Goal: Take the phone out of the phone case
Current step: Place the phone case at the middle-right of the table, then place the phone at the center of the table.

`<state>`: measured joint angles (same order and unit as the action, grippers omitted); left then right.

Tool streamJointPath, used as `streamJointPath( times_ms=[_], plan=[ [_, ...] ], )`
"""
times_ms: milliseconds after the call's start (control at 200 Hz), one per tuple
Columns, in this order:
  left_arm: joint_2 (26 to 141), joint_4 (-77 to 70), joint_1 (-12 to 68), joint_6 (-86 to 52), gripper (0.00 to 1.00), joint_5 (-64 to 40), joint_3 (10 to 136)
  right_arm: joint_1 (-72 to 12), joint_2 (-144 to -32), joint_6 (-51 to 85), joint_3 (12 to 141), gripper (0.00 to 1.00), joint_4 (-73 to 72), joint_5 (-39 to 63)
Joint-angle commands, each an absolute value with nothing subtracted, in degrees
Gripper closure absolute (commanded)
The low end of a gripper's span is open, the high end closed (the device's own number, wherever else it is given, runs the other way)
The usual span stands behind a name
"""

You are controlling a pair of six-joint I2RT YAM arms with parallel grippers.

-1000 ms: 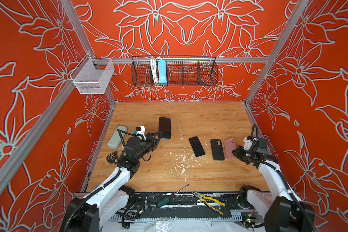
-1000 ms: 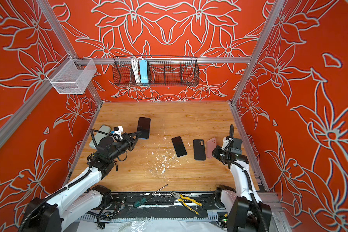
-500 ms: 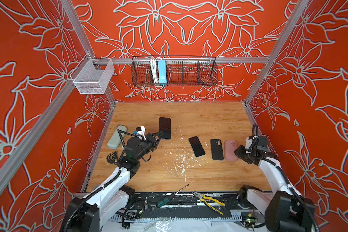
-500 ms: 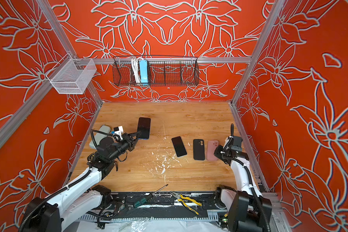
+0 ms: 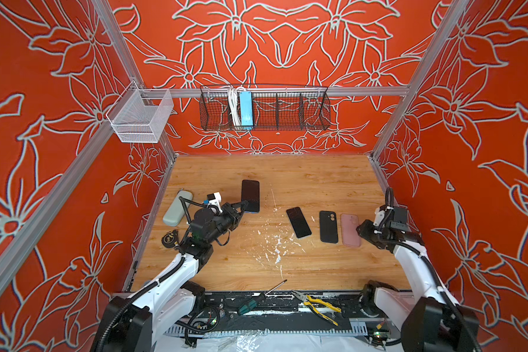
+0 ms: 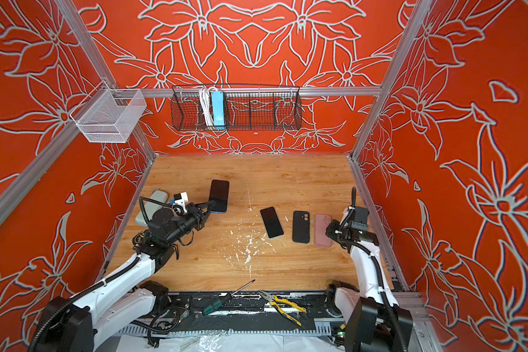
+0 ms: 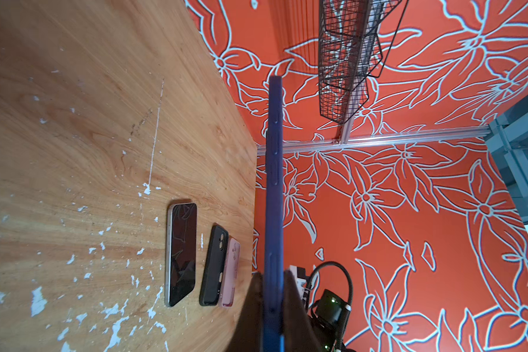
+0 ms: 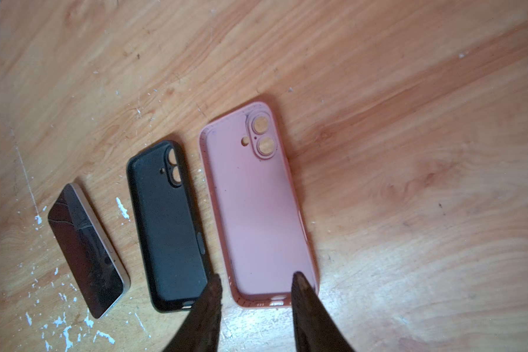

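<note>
Evidently the blue-cased phone (image 5: 250,195) was pinched at its near end by the left tool (image 5: 242,206), whose jaws were pressed together across the phone's thin faces. It was held out beyond the fingertips, screen upward in both top views, and appeared to be held clear of the table (image 5: 287,173), presumably so that the case's edges could be reached by the other arm. The right tool (image 8: 256,275) was seen with its jaws spread partway and nothing gripped between them. Its fingertips (image 8: 299,283) were poised at the near end of the pink case (image 8: 256,198), one over the case's hollow and the other over the gap toward the black case (image 8: 168,213), though contact could not be confirmed. Both empty cases were laid hollow side up, and a bare phone (image 8: 86,253) was set just past the black case, farther from the right tool, apparently as finished pieces. The blue case was judged not yet removed.
</note>
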<state>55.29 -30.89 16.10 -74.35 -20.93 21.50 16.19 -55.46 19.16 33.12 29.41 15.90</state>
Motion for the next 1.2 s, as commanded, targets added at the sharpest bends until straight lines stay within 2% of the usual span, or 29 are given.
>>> streamJointPath(
  times_ms=[0,220,325,560,816,1196],
  plan=[
    [56.1,-35.1,15.8,-72.3,1.00,-22.9,20.8,16.3,-53.1,19.7,33.1,0.59,29.9,16.8],
    [62.0,-36.5,20.0,-70.1,1.00,-21.1,19.4,15.7,-50.2,21.5,32.5,0.51,29.3,19.4],
    [63.2,-37.2,23.1,-68.8,1.00,-17.1,18.6,15.3,-49.9,22.0,32.3,0.38,28.5,21.4],
    [68.1,-39.8,28.6,-67.0,1.00,-12.3,19.5,12.0,-48.4,21.5,32.3,0.27,28.2,21.7],
    [74.9,-45.2,31.9,-67.6,1.00,-9.6,20.5,11.4,-45.8,21.7,30.2,0.24,26.8,21.7],
    [80.1,-45.7,34.9,-67.1,1.00,-4.2,21.8,11.4,-45.5,22.9,28.1,0.23,24.2,22.9]
  ],
)
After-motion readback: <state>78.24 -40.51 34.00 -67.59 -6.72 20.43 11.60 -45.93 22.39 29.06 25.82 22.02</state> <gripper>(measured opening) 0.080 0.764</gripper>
